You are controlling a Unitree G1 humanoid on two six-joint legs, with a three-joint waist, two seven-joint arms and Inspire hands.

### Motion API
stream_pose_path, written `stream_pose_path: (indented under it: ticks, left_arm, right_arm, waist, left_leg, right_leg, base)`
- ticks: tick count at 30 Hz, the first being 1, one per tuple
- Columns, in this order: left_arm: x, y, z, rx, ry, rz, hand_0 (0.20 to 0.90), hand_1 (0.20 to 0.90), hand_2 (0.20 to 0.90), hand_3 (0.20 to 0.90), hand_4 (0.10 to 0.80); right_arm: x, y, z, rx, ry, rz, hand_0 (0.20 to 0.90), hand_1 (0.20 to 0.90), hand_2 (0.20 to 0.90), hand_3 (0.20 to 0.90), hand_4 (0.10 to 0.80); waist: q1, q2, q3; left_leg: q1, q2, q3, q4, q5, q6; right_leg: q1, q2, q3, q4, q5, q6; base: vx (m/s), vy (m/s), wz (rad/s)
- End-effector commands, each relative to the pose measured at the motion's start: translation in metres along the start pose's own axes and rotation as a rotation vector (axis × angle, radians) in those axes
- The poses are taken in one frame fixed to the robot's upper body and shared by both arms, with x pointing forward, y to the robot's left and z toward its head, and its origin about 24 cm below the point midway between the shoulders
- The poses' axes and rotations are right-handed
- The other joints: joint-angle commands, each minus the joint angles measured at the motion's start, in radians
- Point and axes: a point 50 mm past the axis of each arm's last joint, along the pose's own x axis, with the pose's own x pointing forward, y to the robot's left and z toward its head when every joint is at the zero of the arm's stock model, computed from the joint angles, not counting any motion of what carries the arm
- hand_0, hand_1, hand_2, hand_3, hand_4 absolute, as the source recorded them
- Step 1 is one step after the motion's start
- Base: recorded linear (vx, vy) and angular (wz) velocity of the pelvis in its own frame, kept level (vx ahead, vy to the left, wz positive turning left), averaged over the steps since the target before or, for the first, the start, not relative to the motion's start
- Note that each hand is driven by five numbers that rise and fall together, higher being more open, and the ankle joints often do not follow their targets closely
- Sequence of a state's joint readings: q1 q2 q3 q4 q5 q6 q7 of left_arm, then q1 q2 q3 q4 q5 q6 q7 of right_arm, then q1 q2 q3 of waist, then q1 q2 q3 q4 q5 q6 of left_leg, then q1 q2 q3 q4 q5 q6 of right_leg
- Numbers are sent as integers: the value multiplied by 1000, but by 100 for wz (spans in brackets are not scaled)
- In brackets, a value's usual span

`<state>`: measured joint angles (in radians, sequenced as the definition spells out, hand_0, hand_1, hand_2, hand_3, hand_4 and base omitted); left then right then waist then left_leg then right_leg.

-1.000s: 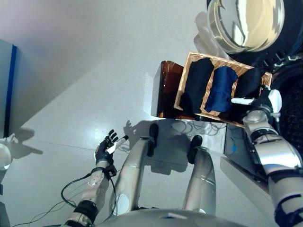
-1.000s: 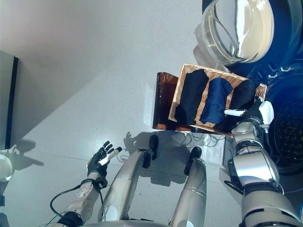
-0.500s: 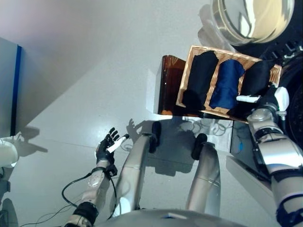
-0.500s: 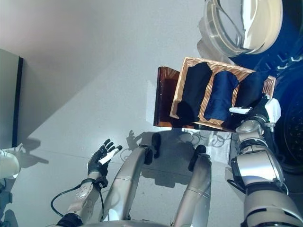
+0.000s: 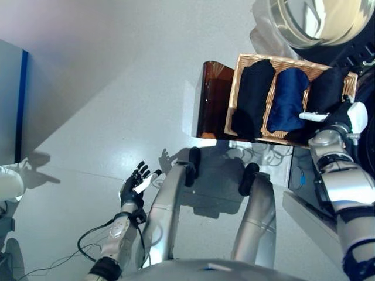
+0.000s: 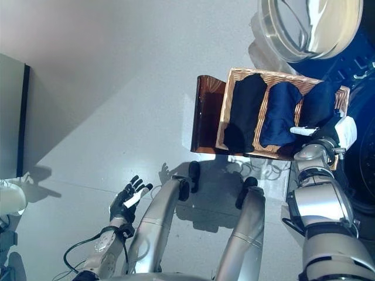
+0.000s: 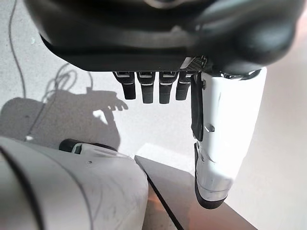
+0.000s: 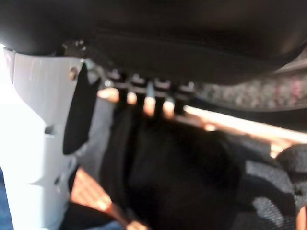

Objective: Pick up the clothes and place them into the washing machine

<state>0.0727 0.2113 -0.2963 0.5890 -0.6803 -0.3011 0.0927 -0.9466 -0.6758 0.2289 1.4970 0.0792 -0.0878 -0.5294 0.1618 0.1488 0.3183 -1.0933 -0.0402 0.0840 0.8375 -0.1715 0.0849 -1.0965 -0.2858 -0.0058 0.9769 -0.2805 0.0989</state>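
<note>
Left robot hand (image 5: 133, 188): low at the robot's left side above the grey floor (image 5: 105, 105), fingers straight and spread, white-covered thumb (image 7: 225, 143) extended, nothing held. Right robot hand (image 5: 343, 120): raised at the near right end of the wicker basket (image 5: 249, 58), white-covered thumb pointing across the basket toward the blue garment; its fingers reach down into the black garment (image 5: 325, 91) lying directly beyond it, and whether they are curled on the cloth cannot be told. To the left of that hand, the blue garment (image 5: 287, 99) lies in the middle of the basket; further left, a second black garment (image 5: 252, 96) drapes over the basket's near rim. The basket rests on a dark brown stand (image 5: 212, 96). Beyond the right robot hand, the washing machine's round glass door (image 5: 310, 20) stands open.
</note>
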Motion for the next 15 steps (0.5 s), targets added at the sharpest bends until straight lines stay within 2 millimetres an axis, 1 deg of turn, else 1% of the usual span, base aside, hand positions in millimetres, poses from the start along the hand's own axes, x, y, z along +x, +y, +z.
stream_pose_path:
  ticks: [1,8,15]
  left_arm:
    - [-8,18,6,20,-41,42,900,900,900,900,800]
    - [-6,21,9,32,-50,49,900,900,900,900,800]
    - [-6,21,12,41,-59,42,900,900,900,900,800]
  right_arm:
    - [9,-17,12,17,-59,-7,200,200,200,200,300]
    - [9,-16,4,1,-24,-6,200,200,200,200,300]
    - [11,-22,-1,-5,-4,-20,200,200,200,200,300]
  waist:
    - [28,28,-26]
    - [34,26,-36]
    - [41,25,-43]
  left_leg:
    - [-17,40,-90,137,-101,-113]
    - [-19,40,-94,141,-100,-116]
    - [-22,42,-90,146,-103,-111]
  right_leg:
    - [1,5,44,-19,61,-8]
    - [2,1,38,-10,48,-12]
    - [-1,2,40,-9,52,-11]
  base:
    - [0,0,0]
    - [-6,-10,4]
    - [-8,3,4]
